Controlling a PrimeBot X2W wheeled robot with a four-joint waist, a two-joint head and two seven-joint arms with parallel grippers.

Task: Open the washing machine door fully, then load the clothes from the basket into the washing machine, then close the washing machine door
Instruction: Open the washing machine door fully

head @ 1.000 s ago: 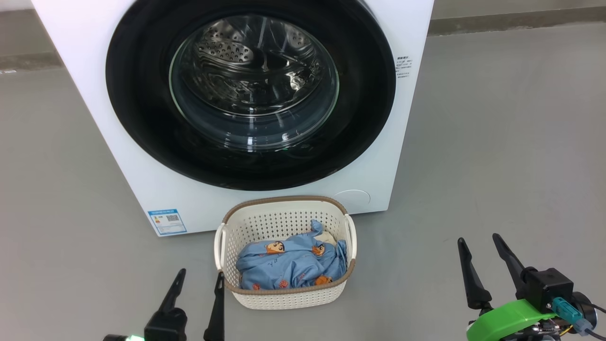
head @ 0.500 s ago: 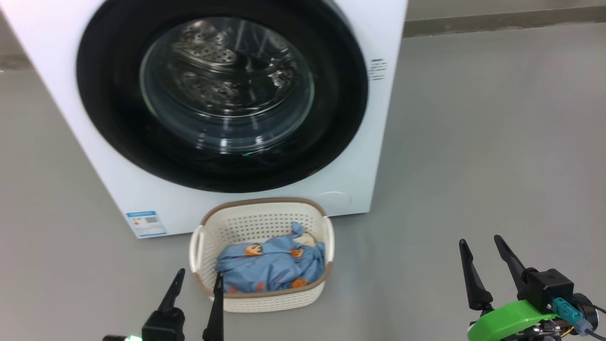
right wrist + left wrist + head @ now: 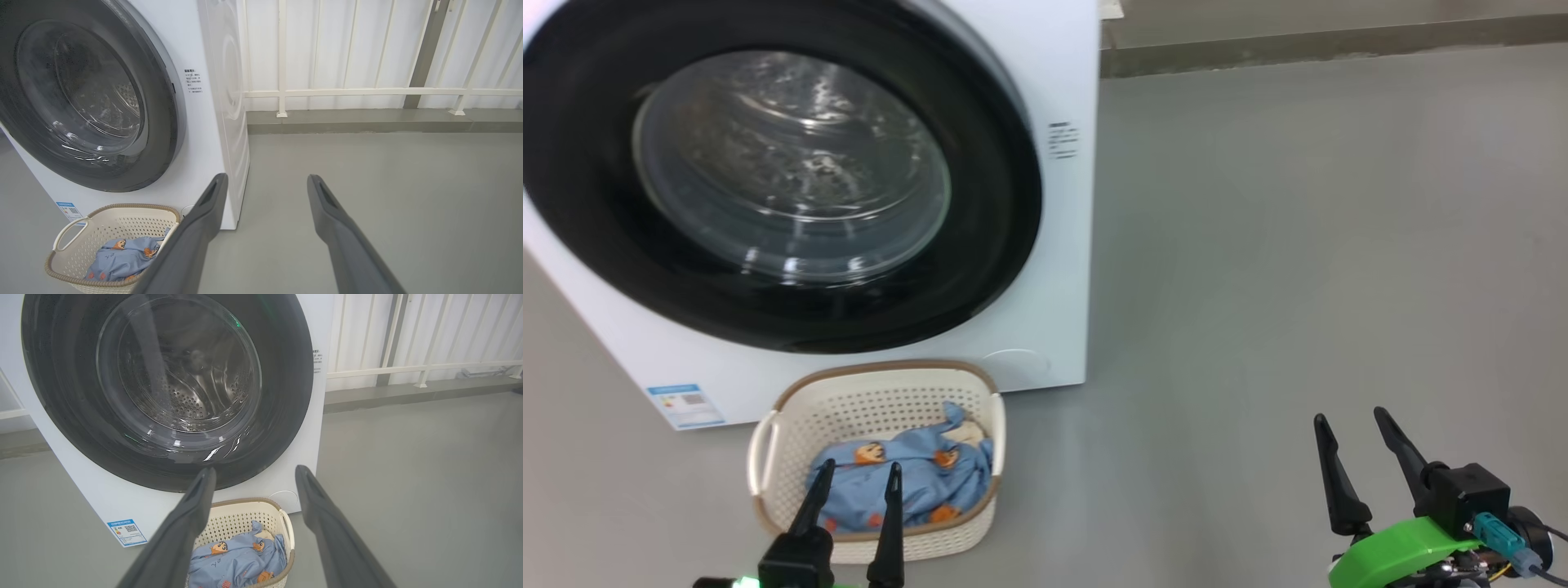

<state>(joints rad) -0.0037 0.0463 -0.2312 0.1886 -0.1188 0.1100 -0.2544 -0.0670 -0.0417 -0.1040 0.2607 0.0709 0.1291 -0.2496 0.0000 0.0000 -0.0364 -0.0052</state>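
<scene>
Soft even light, glare on door (image 3: pixel 778 175), slight blur

Grey floor (image 3: pixel 1298 245); white panelled wall (image 3: pixel 359 49), white railing (image 3: pixel 367 92), grey kerb (image 3: pixel 367 121) at base.

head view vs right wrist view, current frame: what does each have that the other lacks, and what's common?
Head view's extra: the left hand, open, its fingers crossing the basket in the picture; a green bracket behind the right hand.
Right wrist view's extra: the washing machine side panel and a white railing behind it.
Common: the washing machine door, shut; the basket holding the clothes in front of it; the blue label sticker; the right hand, open and empty.
</scene>
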